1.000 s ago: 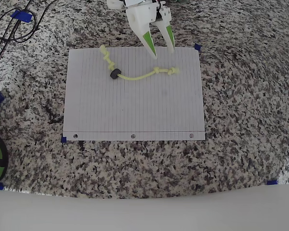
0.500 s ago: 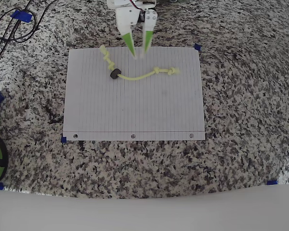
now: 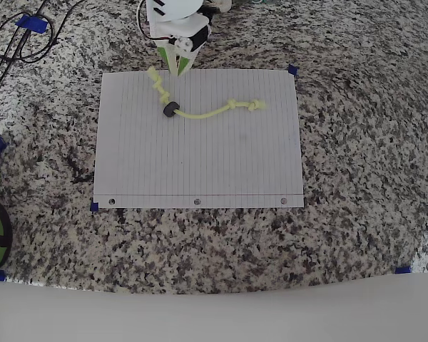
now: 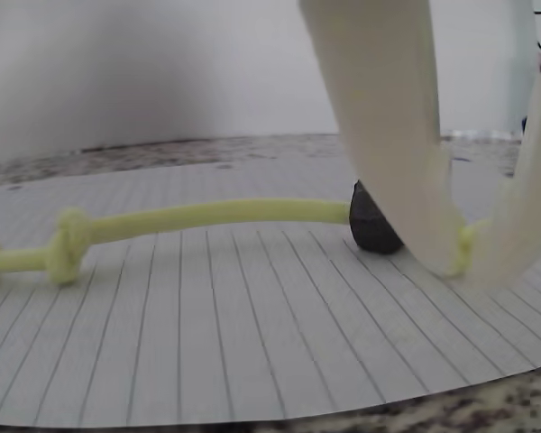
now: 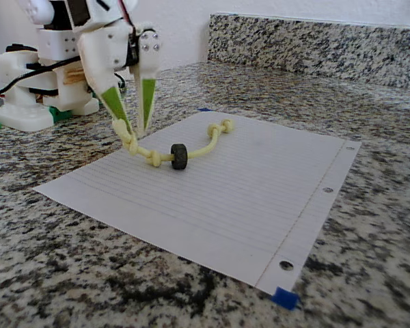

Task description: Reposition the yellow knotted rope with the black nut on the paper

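The thin pale-yellow knotted rope (image 3: 200, 110) runs lengthwise across the white lined paper (image 3: 200, 164), black nut (image 3: 170, 109) threaded. The white-green gripper (image 3: 172, 70), narrowly parted, has shifted to its left-end knots, gripping nothing.

In the wrist view my near finger (image 4: 388, 135) covers the right side of the black nut (image 4: 368, 224), and the yellow knotted rope (image 4: 207, 216) runs off the left edge. In the overhead view my hand (image 3: 177, 68) hides the paper (image 3: 200, 157) edge beneath it, and I cannot tell whether my fingertips grip the rope's end knots.
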